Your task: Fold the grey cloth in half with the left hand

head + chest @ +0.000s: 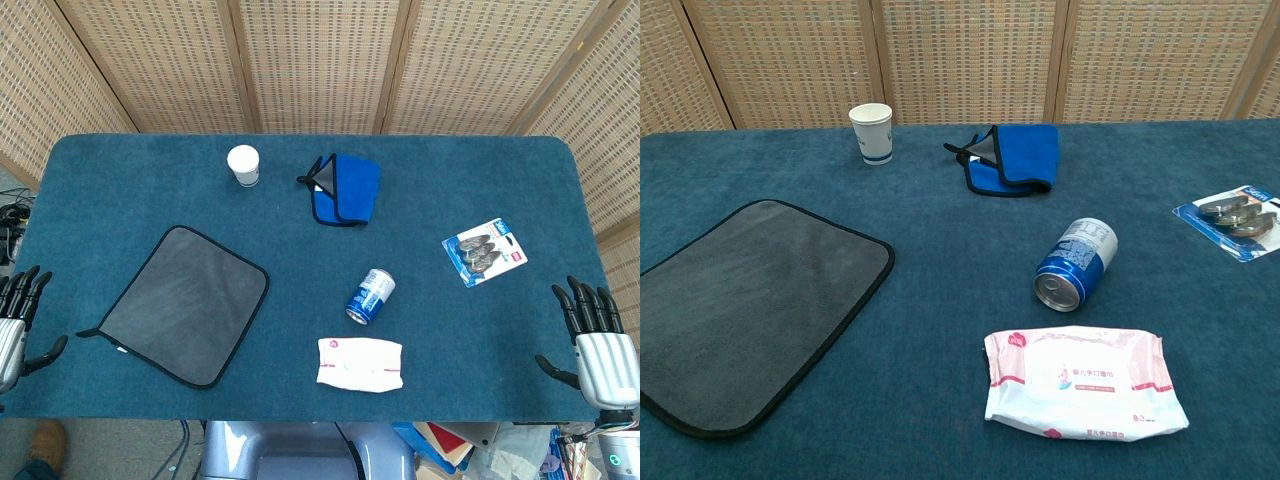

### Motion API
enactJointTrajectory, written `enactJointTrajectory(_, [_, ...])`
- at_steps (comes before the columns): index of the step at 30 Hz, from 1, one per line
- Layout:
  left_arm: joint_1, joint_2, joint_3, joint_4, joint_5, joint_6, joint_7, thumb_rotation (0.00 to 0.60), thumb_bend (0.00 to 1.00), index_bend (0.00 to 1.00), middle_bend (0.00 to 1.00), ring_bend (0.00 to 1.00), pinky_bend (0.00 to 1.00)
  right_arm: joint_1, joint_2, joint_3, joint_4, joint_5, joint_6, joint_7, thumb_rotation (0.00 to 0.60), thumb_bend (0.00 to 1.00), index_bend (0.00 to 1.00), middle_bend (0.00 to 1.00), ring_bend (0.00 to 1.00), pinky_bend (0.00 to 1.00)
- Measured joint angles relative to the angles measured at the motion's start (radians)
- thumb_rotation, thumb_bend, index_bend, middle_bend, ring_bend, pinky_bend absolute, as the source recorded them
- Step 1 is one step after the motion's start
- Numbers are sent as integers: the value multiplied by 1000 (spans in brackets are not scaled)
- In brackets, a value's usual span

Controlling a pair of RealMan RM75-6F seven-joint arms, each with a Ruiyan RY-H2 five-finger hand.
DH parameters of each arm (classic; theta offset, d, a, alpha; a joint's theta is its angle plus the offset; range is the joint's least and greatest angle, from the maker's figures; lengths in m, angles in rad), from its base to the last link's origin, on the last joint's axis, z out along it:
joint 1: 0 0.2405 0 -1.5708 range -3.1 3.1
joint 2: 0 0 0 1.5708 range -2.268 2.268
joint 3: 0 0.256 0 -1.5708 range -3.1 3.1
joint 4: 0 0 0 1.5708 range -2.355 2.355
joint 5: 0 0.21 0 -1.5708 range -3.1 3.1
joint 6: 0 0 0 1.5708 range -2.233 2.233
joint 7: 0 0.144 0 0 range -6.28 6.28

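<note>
Not started: flat grey rectangular cloth lies unfolded just right of left hand, fingers apart, empty; whole fold remains.

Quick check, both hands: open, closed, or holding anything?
Left hand: open, fingers apart, holding nothing, clear of the grey cloth.
Right hand: open, fingers apart, holding nothing.
</note>
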Motion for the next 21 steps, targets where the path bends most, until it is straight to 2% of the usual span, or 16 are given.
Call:
enactJointTrajectory(8, [-2,-4,0,3,-5,-8,4,600,299,0,0,0,0,2,-2,3,7,3,-2,9,600,0,0,0,0,0])
enactJointTrajectory(13, [-32,-7,-12,4,-18,-56,2,600,298,0,0,0,0,0,-1,5,1,4,3,4,600,0,0,0,0,0])
enactJointTrajectory(17, [-96,-6,-34,9,-30,-149,-9,600,295,0,0,0,0,2,-2,8,-2,9,-1,-3,600,0,0,0,0,0])
enactJointTrajectory(21, [-206,-10,-68,35,-42,-294,-18,600,246,0,0,0,0,5,-3,13,-3,22,-10,-16,600,0,0,0,0,0])
